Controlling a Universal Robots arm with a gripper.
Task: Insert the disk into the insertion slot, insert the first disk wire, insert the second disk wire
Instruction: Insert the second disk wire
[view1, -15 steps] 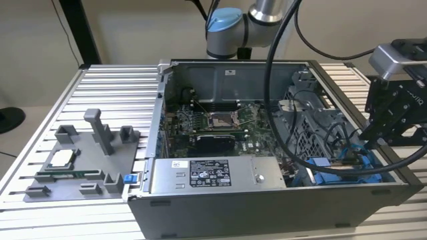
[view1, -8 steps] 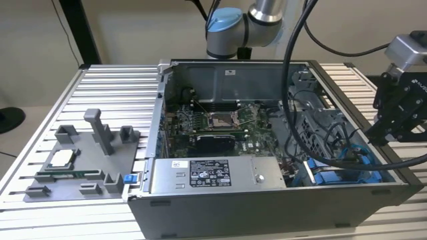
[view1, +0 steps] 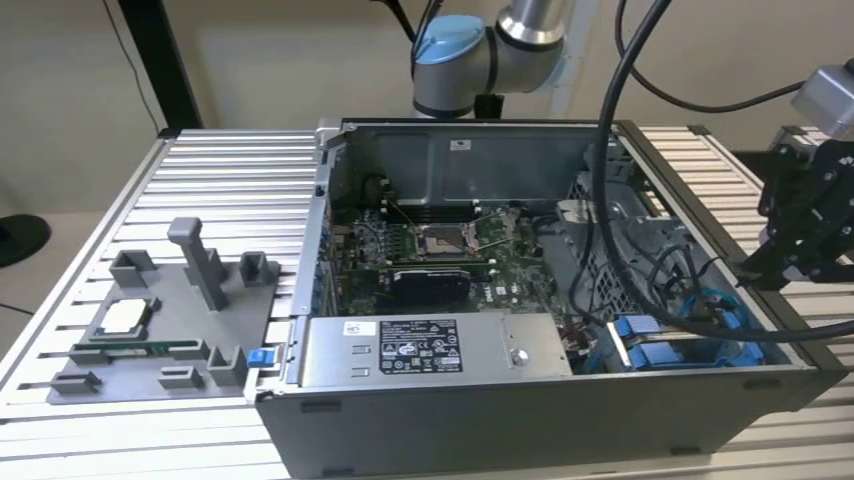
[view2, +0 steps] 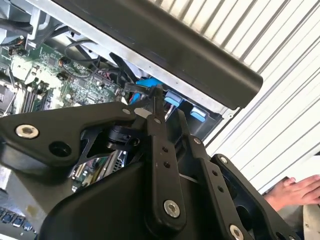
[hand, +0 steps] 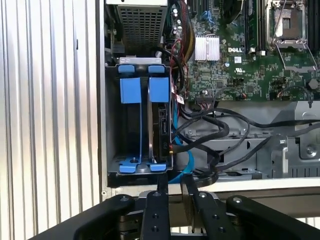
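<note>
slatted table (view1: 227, 170) | open computer case (view1: 534, 420) on it | power-supply box (view1: 434, 350) inside, near wall | grey fixture plate (view1: 174, 320), exterior view's left

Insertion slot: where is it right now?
In the exterior view, the insertion slot sits in the near corner of the case on the exterior view's right, beside the power-supply box.

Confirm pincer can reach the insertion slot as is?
Probably yes: the pincer hangs just outside the case wall by the insertion slot, open on top; black cables lie beside it, not across.
</note>
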